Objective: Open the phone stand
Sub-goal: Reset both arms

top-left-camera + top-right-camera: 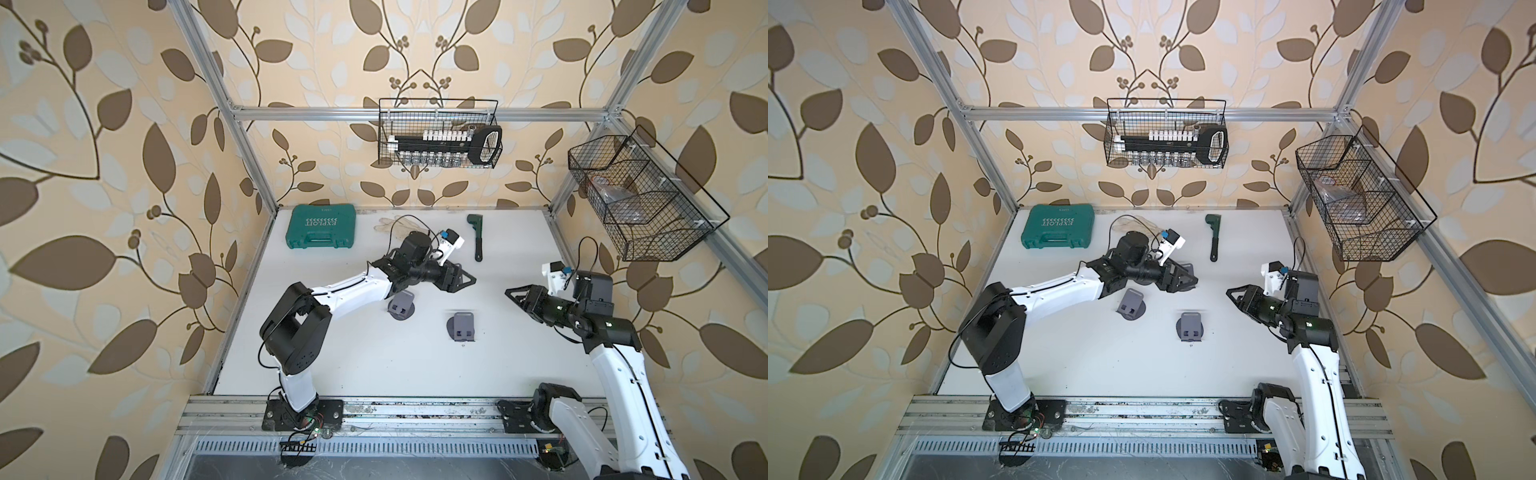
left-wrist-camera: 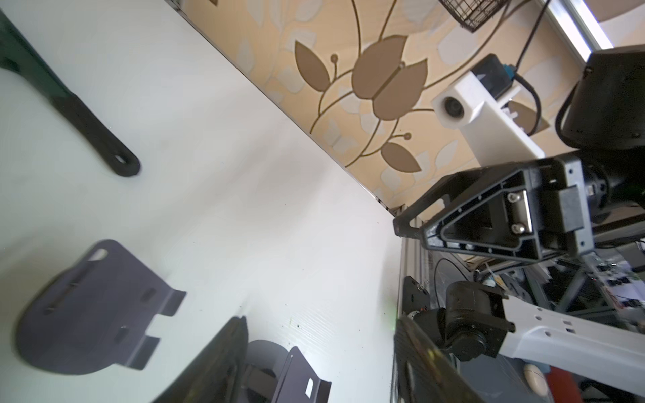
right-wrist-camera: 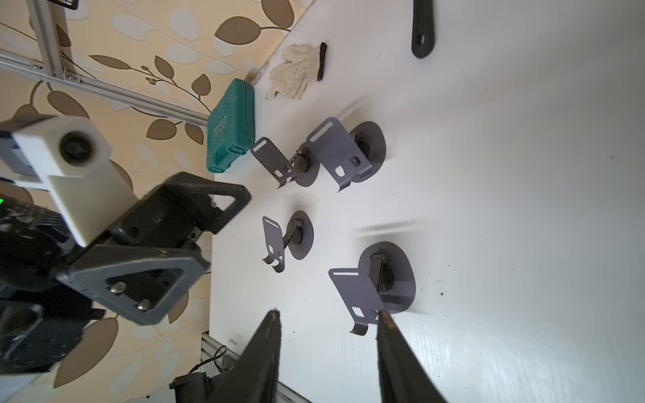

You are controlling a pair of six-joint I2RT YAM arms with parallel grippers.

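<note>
The left gripper [image 1: 471, 279] and right gripper [image 1: 509, 293] are both spread, holding nothing. A grey metal round-based phone stand [image 1: 462, 326] sits on the white table [image 1: 374, 365] near them. Another grey phone stand [image 1: 401, 306] sits beside the left arm [image 1: 353, 291].

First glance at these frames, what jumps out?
Loud brown-leaf wallpaper covers every wall. Mid-table are four grey phone stands, all apparently propped open: two under the left gripper, one by the left arm, one in the clear. The left tool and right tool hover open and empty near them, and a green tool case lies in the far left corner.
</note>
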